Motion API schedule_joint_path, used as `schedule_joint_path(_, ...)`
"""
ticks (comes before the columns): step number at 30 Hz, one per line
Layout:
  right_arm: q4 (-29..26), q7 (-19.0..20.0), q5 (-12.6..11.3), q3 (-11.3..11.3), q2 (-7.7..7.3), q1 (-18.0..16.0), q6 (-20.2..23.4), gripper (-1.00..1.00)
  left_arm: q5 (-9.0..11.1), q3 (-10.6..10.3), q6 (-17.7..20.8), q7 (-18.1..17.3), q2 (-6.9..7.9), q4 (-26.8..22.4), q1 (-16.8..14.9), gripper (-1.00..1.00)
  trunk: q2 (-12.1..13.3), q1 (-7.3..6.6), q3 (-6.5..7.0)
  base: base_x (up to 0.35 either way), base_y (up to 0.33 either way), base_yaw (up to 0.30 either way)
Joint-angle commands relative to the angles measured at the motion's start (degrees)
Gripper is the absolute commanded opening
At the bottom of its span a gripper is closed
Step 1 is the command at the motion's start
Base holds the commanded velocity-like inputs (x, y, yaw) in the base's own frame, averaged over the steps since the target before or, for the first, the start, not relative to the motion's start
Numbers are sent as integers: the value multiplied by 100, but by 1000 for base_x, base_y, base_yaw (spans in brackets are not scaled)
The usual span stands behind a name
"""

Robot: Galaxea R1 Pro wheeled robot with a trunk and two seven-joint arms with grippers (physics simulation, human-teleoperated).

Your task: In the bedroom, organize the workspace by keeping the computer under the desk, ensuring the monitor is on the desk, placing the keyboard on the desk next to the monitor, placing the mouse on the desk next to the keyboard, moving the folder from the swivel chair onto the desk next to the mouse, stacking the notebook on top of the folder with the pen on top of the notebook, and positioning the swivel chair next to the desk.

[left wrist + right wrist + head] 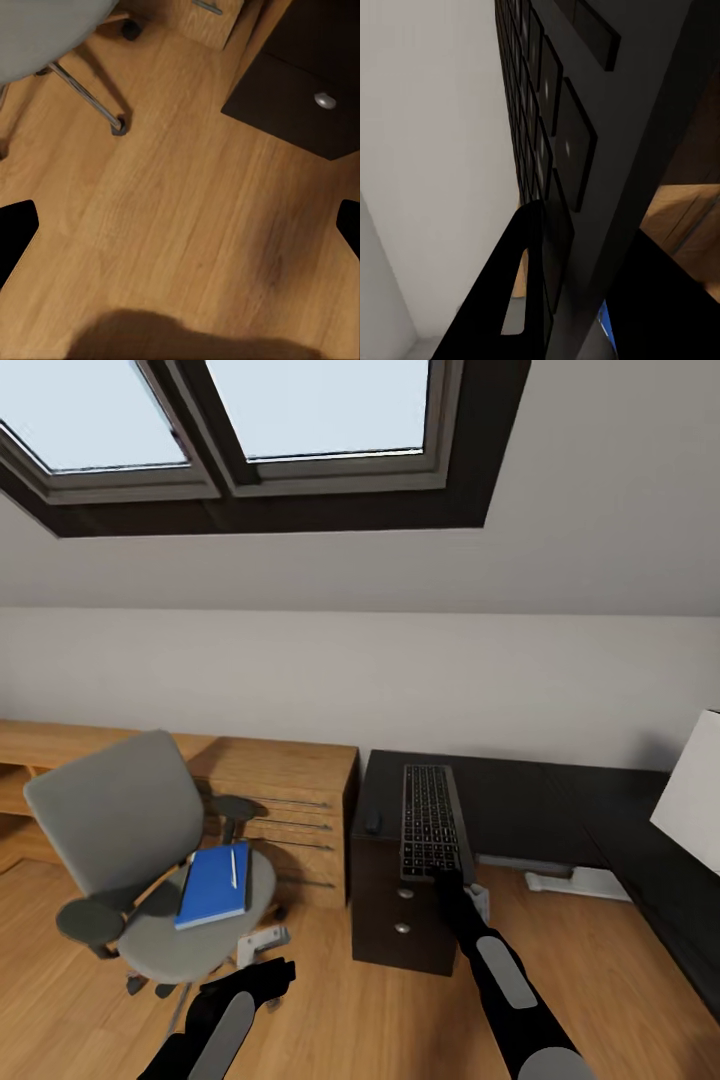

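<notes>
Right fingers clamped on the keyboard's near end

Head view: the keyboard [431, 820] is held up lengthwise over the black counter's edge at centre; the mouse [373, 823] sits just left of it. Lower left, the blue folder [214, 884] with a white pen [235, 867] rests on the chair [150, 860].
Left wrist view: the left fingers [16, 240] spread wide over the wood floor [180, 225].
Right wrist view: the right fingers [510, 300] pinch the keyboard edge.

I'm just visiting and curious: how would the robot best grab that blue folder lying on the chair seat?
The blue folder lies flat on the swivel chair seat, so probably by a thin edge. The near short edge, toward the seat's front, faces the left end effector and looks easiest to reach. A white pen rests on top, so keep the folder level.
</notes>
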Motion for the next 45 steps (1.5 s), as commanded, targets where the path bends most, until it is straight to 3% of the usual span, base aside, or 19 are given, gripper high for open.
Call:
schedule_joint_path(1,-2,43,-72,-33,8,-5,53,-100,60,-9,3,58,2,-6,-5,100,-5,3,-7,245,115,0)
schedule_joint_path(12,18,24,-45,-65,1,-5,7,-100,60,-21,5,59,-6,-212,-5,100,-5,3,-7,52,19,0)
schedule_joint_path(45,26,25,-47,-45,17,-5,-340,-100,71,-74,12,79,-7,-360,-5,100,-1328,728,-600,0,0,0)
